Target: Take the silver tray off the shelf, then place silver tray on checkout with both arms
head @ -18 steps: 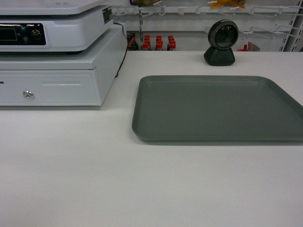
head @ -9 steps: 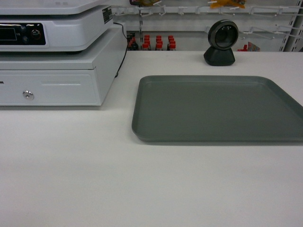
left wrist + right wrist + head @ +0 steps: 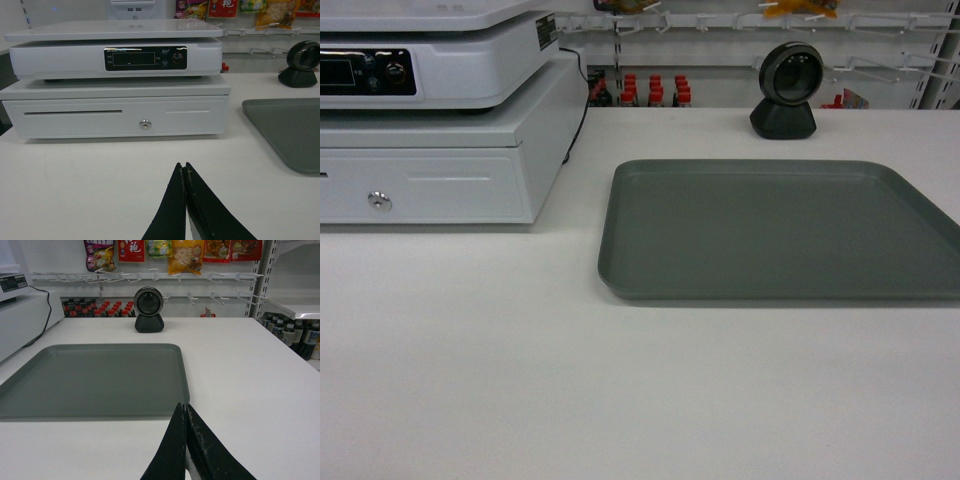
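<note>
The silver tray (image 3: 780, 230) lies flat on the white checkout (image 3: 620, 400), in front of the round black scanner (image 3: 786, 90). In the left wrist view the tray (image 3: 290, 130) sits to the right of my left gripper (image 3: 183, 166), which is shut and empty above bare tabletop. The right wrist view has the tray (image 3: 95, 377) ahead and to the left. My right gripper (image 3: 183, 406) is shut with nothing in it, its tips just short of the tray's near right corner. Neither gripper appears in the head view. No part of either gripper touches the tray.
A white cash drawer with a scale on top (image 3: 430, 130) stands at the left of the checkout, its black cable (image 3: 578, 100) running behind. Wall hooks with snack bags (image 3: 170, 255) and rows of red-capped bottles (image 3: 645, 90) lie beyond. A bottle shelf (image 3: 295, 330) stands at the right.
</note>
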Controlling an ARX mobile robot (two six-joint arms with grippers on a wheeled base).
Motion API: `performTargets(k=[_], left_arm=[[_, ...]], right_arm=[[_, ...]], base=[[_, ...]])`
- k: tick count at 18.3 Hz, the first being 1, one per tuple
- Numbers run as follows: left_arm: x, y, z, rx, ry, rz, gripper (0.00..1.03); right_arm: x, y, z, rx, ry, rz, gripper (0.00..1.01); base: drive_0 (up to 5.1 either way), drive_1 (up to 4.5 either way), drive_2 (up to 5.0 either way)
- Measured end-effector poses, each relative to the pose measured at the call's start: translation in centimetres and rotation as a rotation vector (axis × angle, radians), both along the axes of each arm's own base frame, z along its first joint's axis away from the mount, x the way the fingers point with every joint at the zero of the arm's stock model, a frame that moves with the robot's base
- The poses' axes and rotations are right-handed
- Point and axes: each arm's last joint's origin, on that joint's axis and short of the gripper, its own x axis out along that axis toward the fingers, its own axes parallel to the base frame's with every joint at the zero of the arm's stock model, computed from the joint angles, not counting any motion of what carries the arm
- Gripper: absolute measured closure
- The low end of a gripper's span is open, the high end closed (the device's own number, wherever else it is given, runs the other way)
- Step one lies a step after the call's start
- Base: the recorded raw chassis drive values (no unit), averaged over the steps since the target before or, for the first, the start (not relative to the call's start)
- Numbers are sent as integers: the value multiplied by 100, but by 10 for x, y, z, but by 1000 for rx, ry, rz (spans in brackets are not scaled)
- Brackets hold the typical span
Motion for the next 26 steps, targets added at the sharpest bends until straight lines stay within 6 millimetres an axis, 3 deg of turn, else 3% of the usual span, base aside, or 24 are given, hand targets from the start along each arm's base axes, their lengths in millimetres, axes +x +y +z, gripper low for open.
performTargets(k=[2, 3, 5, 10, 19, 20, 26], left_arm=[[-2, 0, 0, 0, 0, 1, 101], [-2, 0, 0, 0, 1, 0, 101], [-12, 0, -5, 0, 34, 1, 101], [-13, 0, -4, 0, 15, 0, 101], [-13, 0, -4, 0, 14, 1, 10], [-13, 0, -4, 0, 14, 1, 3], [-13, 0, -4, 0, 18, 1, 5]], right_arm=[[-9, 0, -7, 0, 52, -1, 99], [-11, 0, -1, 0, -10, 1, 99], [-11, 0, -4, 0, 18, -1, 99], [-11, 0, -3, -1, 8, 0, 97], [-11, 0, -3, 0, 9, 0, 4], [-11, 0, -3, 0, 9, 0, 2], [-11, 0, -3, 0, 12, 0, 3]], base=[[0, 0, 0], [0, 0, 0], [0, 0, 0], [0, 0, 0], [0, 0, 0], [0, 0, 0], [0, 0, 0]])
